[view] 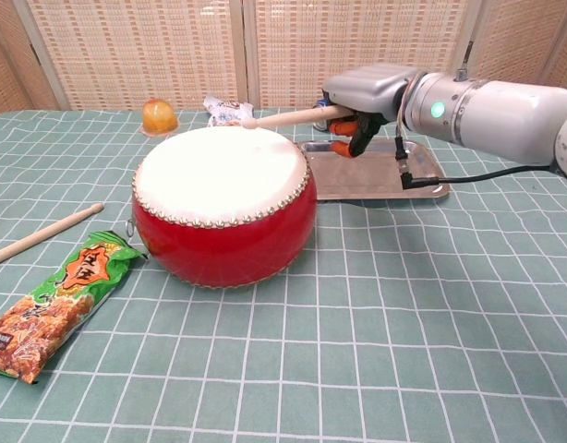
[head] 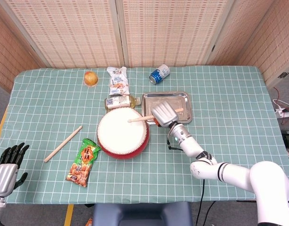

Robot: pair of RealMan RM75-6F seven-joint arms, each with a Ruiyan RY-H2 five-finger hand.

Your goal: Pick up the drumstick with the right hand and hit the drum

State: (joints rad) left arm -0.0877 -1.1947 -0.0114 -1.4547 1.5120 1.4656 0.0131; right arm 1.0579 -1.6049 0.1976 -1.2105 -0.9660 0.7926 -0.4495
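Fingers [view: 350,123] gripping drumstick [view: 288,116], tip over drum [view: 223,208]

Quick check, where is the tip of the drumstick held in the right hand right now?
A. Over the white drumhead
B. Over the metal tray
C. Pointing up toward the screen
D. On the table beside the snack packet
A: the right hand holds the drumstick roughly level, its tip over the drum head.
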